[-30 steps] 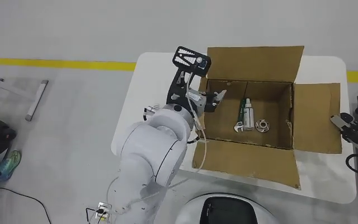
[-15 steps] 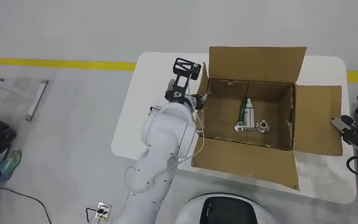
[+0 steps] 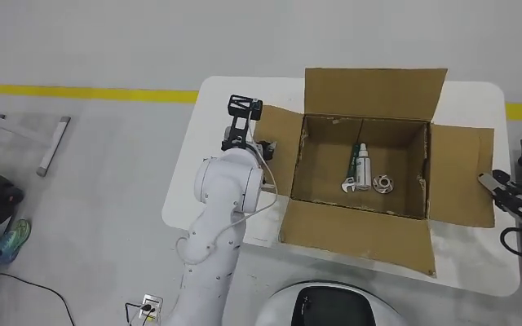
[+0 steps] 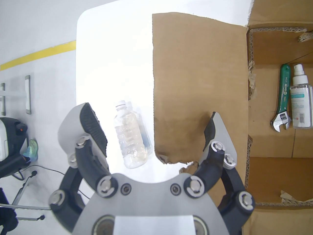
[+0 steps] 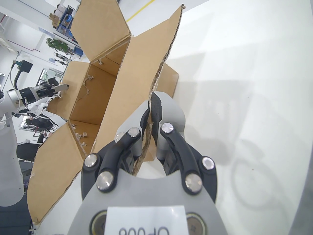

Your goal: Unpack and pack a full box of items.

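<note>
The cardboard box [image 3: 326, 167] stands open on the white table [image 3: 220, 138], with all four flaps folded outward. On its floor lie a green-handled wrench [image 4: 283, 99], a spray bottle [image 4: 300, 99] just beside it, and a small round metal part [image 3: 382, 183]. The right gripper [image 5: 152, 106] has its fingers pressed on the edge of the right flap [image 5: 137, 79], pinching it. The left gripper [image 4: 149, 121] is above the edge of the left flap [image 4: 195, 86], with fingers spread wide. A clear water bottle [image 4: 130, 135] lies on the table just beside this flap.
</note>
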`<state>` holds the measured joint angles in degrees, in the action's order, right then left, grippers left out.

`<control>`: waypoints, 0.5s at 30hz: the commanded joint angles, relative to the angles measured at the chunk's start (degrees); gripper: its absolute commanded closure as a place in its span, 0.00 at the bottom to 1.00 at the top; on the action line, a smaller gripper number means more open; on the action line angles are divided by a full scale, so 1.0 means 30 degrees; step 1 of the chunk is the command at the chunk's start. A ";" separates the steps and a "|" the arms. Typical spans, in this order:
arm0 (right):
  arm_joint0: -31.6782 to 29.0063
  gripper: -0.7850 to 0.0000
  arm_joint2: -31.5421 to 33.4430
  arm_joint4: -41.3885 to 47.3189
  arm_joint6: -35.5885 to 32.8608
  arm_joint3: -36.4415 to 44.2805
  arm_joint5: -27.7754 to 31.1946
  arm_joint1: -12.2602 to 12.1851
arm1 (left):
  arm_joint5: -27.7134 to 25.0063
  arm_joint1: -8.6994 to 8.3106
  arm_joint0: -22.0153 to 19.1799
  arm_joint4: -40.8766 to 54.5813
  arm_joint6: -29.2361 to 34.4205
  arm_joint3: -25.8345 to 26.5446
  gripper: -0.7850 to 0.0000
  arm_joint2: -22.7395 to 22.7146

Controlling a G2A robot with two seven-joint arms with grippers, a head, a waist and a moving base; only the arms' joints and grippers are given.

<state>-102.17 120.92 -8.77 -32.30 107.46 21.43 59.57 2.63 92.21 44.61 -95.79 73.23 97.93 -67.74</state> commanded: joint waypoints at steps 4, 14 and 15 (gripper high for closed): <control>0.0149 0.91 0.0143 0.0151 -0.0019 0.0079 -0.0184 -0.0020 | 0.0073 0.0085 0.0135 0.0577 -0.0361 0.0064 0.00 0.0230; 0.0017 0.00 0.4031 0.2770 0.0014 0.3196 -0.1290 -0.0063 | 0.0117 0.0171 0.0193 0.1002 -0.0496 0.1925 0.00 0.0252; -0.0016 0.00 0.4389 0.2924 -0.0018 0.3770 -0.1388 -0.0061 | 0.0093 0.0167 0.0226 0.1057 -0.0497 0.2085 0.00 0.0171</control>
<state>-102.14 132.74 -0.42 -32.20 116.78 17.58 59.39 2.96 92.72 45.18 -92.86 71.79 103.60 -66.96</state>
